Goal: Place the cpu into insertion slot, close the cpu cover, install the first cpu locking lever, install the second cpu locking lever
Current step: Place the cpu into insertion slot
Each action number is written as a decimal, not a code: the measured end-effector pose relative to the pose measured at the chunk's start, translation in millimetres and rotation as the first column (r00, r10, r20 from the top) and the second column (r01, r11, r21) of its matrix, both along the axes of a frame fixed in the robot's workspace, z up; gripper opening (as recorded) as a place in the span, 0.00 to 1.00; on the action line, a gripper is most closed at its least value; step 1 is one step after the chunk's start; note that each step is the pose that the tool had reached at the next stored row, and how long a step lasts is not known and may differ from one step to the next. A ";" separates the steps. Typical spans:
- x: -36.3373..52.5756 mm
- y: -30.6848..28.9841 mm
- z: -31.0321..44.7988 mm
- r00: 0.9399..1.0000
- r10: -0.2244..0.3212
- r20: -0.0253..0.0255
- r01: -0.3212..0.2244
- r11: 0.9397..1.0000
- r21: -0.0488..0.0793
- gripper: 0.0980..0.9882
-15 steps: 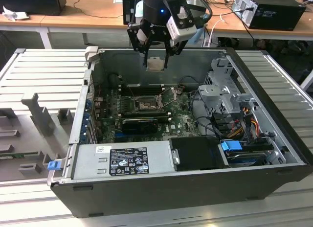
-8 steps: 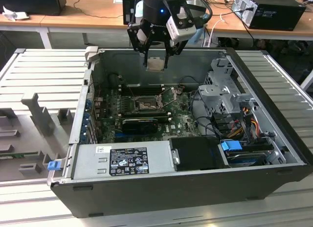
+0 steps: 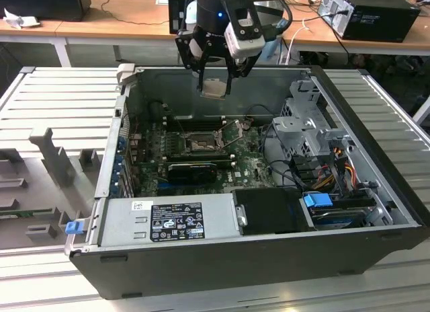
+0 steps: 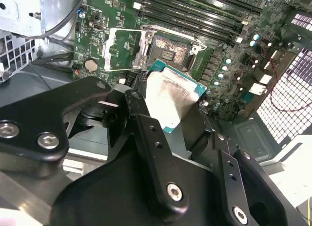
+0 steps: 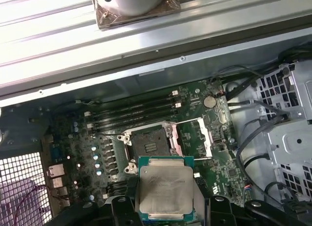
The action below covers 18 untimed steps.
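one gripper [image 3: 216,82] is clamped on the cpu [image 5: 165,192], holding it flat above the open computer case [image 3: 269,258]. below, on the green board [image 5: 225,168], the insertion slot [image 5: 148,144] lies bare, apart from the chip, the cpu cover [image 5: 176,141] swung open just beside it. black memory slots [image 5: 131,111] run beyond.

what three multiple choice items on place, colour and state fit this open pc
1. Where is the flat square silvery-tan cpu? A on the wooden desk B gripped in the black claw C beside the case
2. What colour is the circuit board? A green B red C white
3. How is the thin silvery metal cpu cover? A swung open B shut C missing
Answers: B, the claw clamps it; A, the board shows green; A, it leaves the square dark insertion slot bare.
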<state>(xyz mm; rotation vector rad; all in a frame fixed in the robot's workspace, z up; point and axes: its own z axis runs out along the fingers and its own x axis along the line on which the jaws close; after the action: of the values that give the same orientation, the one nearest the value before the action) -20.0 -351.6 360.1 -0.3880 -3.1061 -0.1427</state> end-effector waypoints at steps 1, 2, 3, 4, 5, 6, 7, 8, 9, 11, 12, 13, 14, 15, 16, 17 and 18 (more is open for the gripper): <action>0.0 0.0 0.0 1.000 -0.005 0.000 0.005 1.000 0.000 0.48; 0.0 0.0 0.0 1.000 -0.011 0.000 0.011 1.000 0.000 0.48; 0.0 0.0 0.0 1.000 -0.018 0.000 0.018 1.000 0.000 0.48; 0.0 0.0 0.0 1.000 -0.022 0.000 0.022 1.000 0.000 0.48; 0.0 0.0 0.0 1.000 -0.026 0.000 0.026 1.000 0.000 0.48; 0.0 0.0 0.0 0.999 -0.035 0.000 0.035 0.999 0.000 0.48; 0.0 0.0 0.0 0.999 -0.038 0.000 0.038 0.999 0.000 0.48; 0.0 0.0 0.0 0.999 -0.041 0.000 0.041 0.999 0.000 0.48; 0.0 0.0 0.0 0.999 -0.046 0.000 0.046 0.999 0.000 0.48; -0.1 0.0 0.0 0.998 -0.058 0.000 0.058 0.998 0.000 0.48; -0.1 0.0 -0.1 0.997 -0.071 0.000 0.071 0.997 0.000 0.48; -0.1 0.0 -0.1 0.996 -0.093 0.000 0.093 0.996 0.000 0.48; -0.2 0.0 -0.2 0.993 -0.115 0.000 0.115 0.993 0.000 0.48; -0.1 0.0 -0.4 0.991 -0.135 0.000 0.135 0.991 0.000 0.48; -0.1 0.0 -0.5 0.988 -0.152 0.000 0.152 0.988 0.000 0.48; -0.1 0.0 -0.6 0.985 -0.174 0.000 0.174 0.985 0.000 0.48; -0.1 0.0 -0.8 0.981 -0.193 0.000 0.193 0.981 0.000 0.48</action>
<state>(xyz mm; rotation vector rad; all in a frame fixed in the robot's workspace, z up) -20.2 -351.6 359.4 -0.6892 -3.0625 -0.1437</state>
